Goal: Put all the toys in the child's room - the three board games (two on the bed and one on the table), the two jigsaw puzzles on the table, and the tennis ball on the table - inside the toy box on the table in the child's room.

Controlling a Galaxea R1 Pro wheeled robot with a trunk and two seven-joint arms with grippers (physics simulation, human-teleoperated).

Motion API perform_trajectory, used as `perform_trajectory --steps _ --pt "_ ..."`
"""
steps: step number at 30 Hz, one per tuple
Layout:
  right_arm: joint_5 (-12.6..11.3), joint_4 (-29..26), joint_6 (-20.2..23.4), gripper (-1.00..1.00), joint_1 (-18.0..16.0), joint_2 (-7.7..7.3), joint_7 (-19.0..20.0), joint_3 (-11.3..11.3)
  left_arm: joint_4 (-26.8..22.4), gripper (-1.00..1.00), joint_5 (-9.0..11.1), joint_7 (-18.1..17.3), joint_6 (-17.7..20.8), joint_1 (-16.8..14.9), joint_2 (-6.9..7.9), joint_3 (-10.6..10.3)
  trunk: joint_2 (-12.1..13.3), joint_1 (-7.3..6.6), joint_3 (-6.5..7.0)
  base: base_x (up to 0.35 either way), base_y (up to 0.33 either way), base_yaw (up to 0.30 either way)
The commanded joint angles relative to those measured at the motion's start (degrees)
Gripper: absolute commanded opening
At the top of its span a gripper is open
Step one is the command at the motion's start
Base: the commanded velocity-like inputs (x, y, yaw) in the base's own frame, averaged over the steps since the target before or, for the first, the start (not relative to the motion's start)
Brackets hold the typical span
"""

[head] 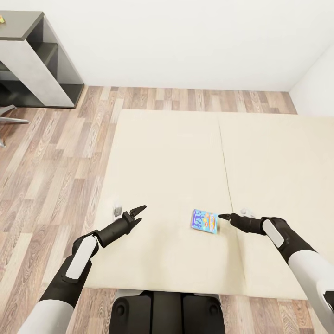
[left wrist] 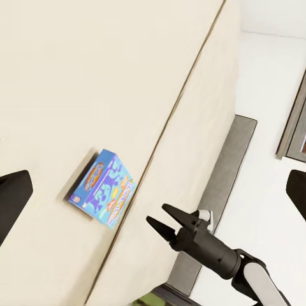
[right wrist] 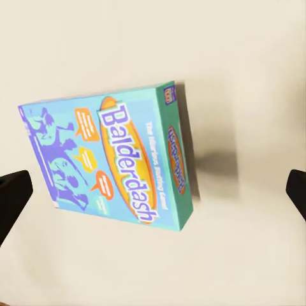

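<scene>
The blue Balderdash board game (head: 204,221) lies flat on the beige bed (head: 176,153), near the mattress's near edge, just left of its centre seam. The right gripper (head: 224,216) hovers just beside the box's right edge, fingers parted. The left gripper (head: 137,213) hangs well apart to the left, jaws spread and empty.

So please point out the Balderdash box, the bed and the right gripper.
Balderdash box (right wrist: 108,162): right wrist view, on its printed top face.
Bed (head: 167,153): head view, on bare beige mattress.
Right gripper (head: 224,216): head view, between its fingers' tips.
</scene>
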Motion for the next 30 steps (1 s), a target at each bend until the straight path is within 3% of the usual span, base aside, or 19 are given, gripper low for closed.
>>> perform_trajectory --steps 1,30 --pt "-0.08 -0.04 0.1 1.0 -0.04 -0.09 0.11 0.28 0.0 1.0 0.17 -0.06 0.42 -0.02 -0.02 0.1 -0.09 0.03 -0.11 0.0 0.0 0.0" --pt "0.03 -0.13 0.11 1.0 -0.69 -0.52 0.49 0.29 -0.21 1.0 0.3 -0.46 0.47 -0.02 -0.11 -0.15 -0.09 0.03 -2.59 0.0 0.0 0.0"
